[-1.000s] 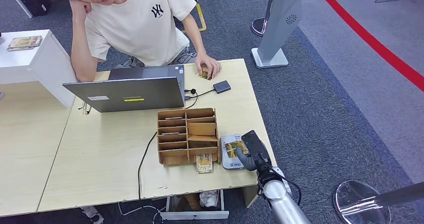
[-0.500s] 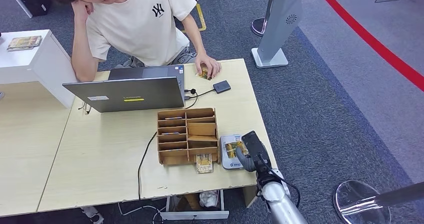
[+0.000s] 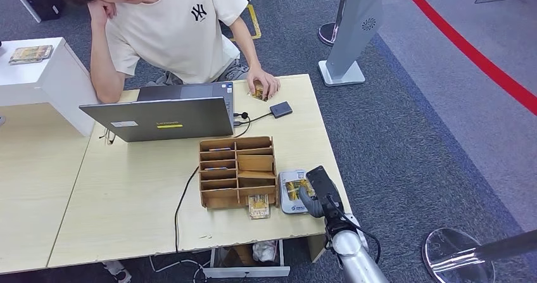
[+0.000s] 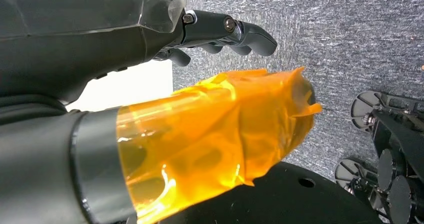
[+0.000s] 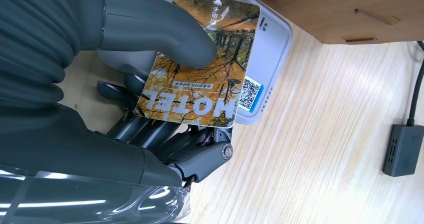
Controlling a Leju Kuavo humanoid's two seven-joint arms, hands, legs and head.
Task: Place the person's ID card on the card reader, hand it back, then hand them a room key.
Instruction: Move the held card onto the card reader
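Grey carpet with a red line lies around the pale wooden counter (image 3: 152, 194), where a person (image 3: 171, 30) sits at the upper left of the head view behind an open laptop (image 3: 161, 118). At the lower right of that view the right hand (image 3: 318, 188) pinches a card (image 5: 200, 73) printed "HOTEL" between thumb and fingers, over the grey card reader (image 3: 292, 191), and I cannot tell if they touch. The left hand (image 4: 150, 83) hangs over the floor, its fingers stretched and holding nothing. I think the card may slip from the thin pinch when it is lifted, or the reader may be pushed toward the counter edge. A wooden organiser (image 3: 238, 171) stands just left of the reader, and another card (image 3: 258, 206) lies below it. The organiser, laptop and a cable (image 3: 253, 117) with its small box (image 3: 280, 109) lie between reader and person.
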